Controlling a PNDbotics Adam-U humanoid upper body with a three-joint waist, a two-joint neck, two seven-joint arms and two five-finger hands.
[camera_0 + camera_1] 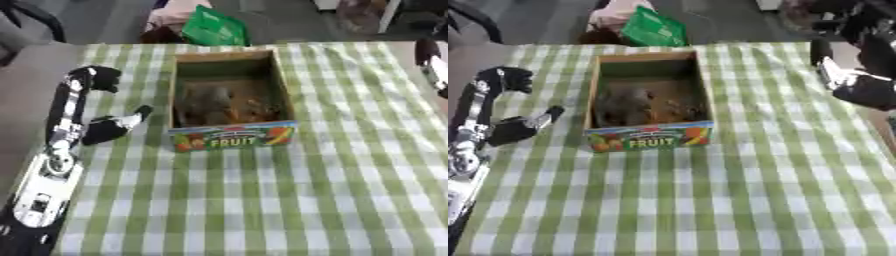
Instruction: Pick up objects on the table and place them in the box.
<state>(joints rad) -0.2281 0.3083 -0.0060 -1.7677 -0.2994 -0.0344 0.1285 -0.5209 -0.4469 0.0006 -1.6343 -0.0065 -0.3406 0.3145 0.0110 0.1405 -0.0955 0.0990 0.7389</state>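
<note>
An open cardboard box with a colourful FRUIT label on its front stands in the middle of the green-and-white checked cloth. Inside it lie a grey-brown lump and some small orange pieces. I see no loose object on the cloth outside the box. My left hand hovers just left of the box, relaxed and holding nothing, its thumb pointing toward the box wall. Over the table's far right edge, well away from the box, my right hand is held open with nothing in it.
A green bag and something pink sit beyond the far edge of the table. A dark chair stands at the upper left. The checked cloth stretches from the box to the near edge.
</note>
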